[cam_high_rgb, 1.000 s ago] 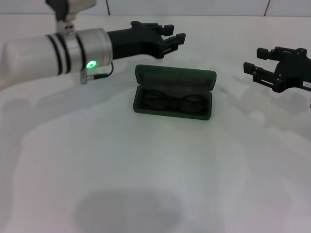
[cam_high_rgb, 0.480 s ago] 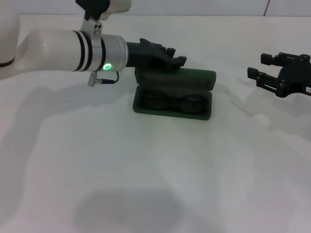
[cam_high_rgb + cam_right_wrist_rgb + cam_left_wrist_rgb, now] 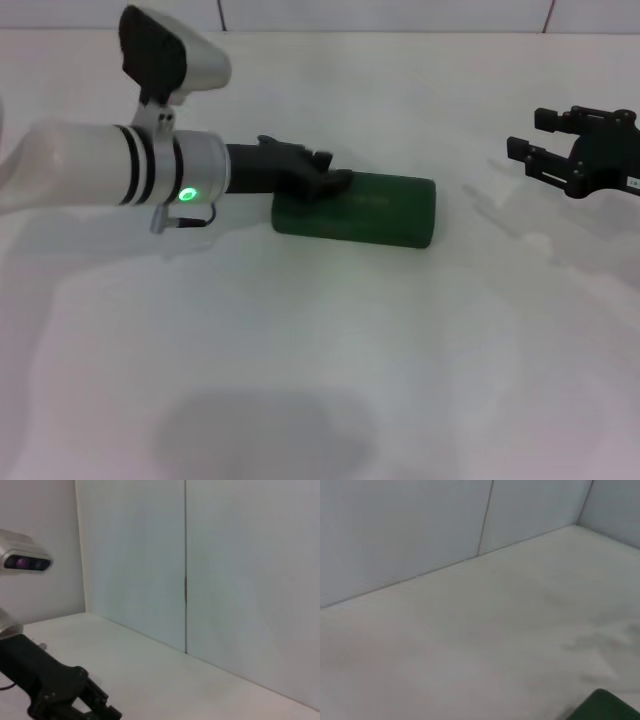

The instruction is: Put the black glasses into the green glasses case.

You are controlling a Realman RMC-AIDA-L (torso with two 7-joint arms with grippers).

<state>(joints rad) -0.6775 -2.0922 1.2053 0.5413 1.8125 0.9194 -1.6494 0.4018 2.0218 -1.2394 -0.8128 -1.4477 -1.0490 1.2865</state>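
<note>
on the white table [image 3: 300,350], the green glasses case [image 3: 385,210] lies closed.
left gripper [image 3: 325,180] presses its lid, finger spread unclear; right gripper [image 3: 560,150] hovers well apart, fingers spread.

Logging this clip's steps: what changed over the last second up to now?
The left pincer swung from behind the green glasses case down onto its lid, folding it shut; the black glasses, seen inside before, are now hidden. The case stayed in place, and the right pincer hardly moved, parked far right.
</note>
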